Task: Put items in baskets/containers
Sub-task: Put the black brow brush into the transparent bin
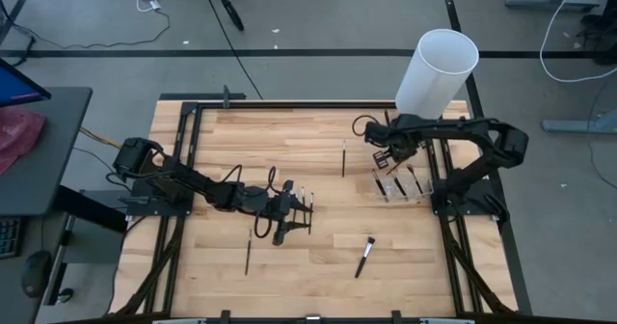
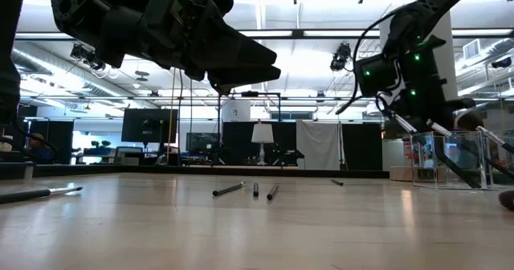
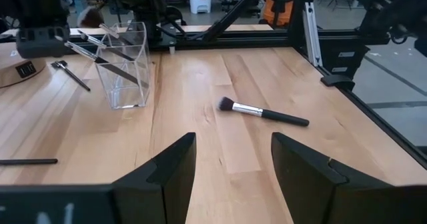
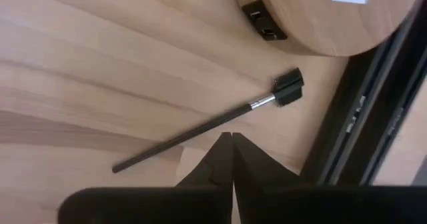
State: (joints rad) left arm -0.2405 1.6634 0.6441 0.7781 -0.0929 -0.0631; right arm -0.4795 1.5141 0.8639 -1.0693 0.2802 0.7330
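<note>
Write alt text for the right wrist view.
The right tool, shut, hovers over a thin dark brush lying on the wooden table, without holding it. A lamp's round wooden base sits beyond the brush head.

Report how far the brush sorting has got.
Done: several brushes already lean in the clear holder. In hand: nothing visibly. The right gripper has its fingers shut above a flat-headed brush beside the lamp base; the left gripper is open, facing a fluffy brush. Left: those two and more loose brushes on the table.
</note>
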